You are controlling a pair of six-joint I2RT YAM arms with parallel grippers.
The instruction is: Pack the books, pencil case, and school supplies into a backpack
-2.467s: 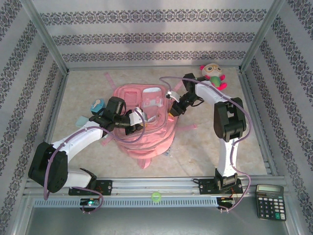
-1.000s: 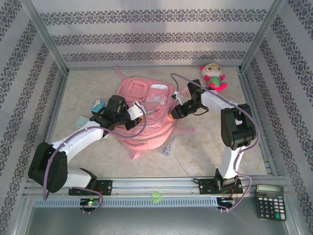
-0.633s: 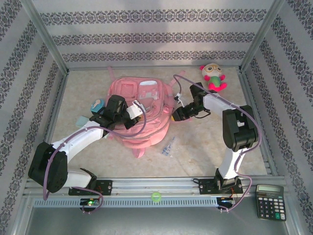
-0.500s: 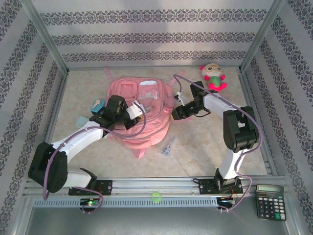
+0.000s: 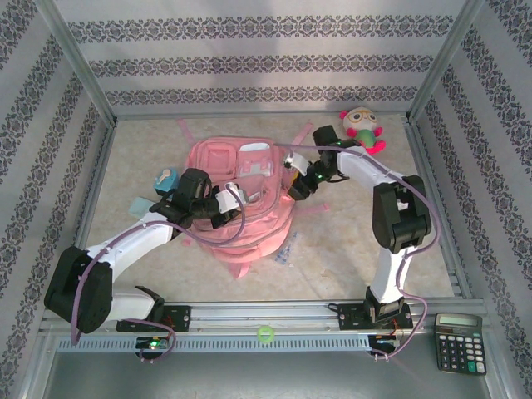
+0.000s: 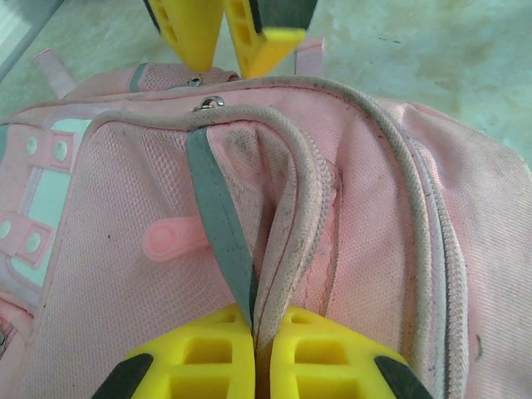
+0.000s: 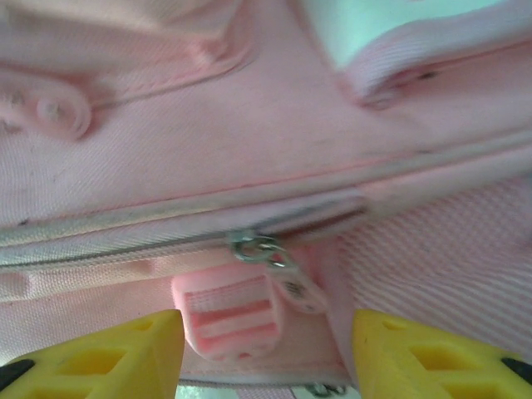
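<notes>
The backpack (image 5: 249,224) lies flat near the middle of the table (image 5: 366,241), front pockets facing up, with both arms reaching in over it. In the overhead view, the left gripper (image 5: 223,202) sits on the pack's left-central part. Its wrist view shows that gripper (image 6: 259,324) with its yellow fingers pressed together on a fold of the backpack (image 6: 108,249), pinching the piped zip edge and a grey strip of trim between them. The right gripper (image 5: 298,191) is at the pack's right edge. From the left wrist it (image 6: 226,62) appears at the far rim of the pack, close to a small metal ring (image 6: 208,102). In its own view the right gripper (image 7: 266,349) has its fingers spread wide and holds nothing. A pink pull tab (image 7: 226,320) lies between them, hanging from the zip ring (image 7: 252,245) on the pink fabric (image 7: 249,150); I see no contact with either finger. A clear packet (image 5: 285,249) lies on the table just beside the pack's near right edge. A teal-and-white piece (image 5: 166,178) lies on the table left of the pack, near the left arm. A plush toy (image 5: 363,127) sits in the far right corner, and a calculator (image 5: 459,341) rests outside the frame at near right.
</notes>
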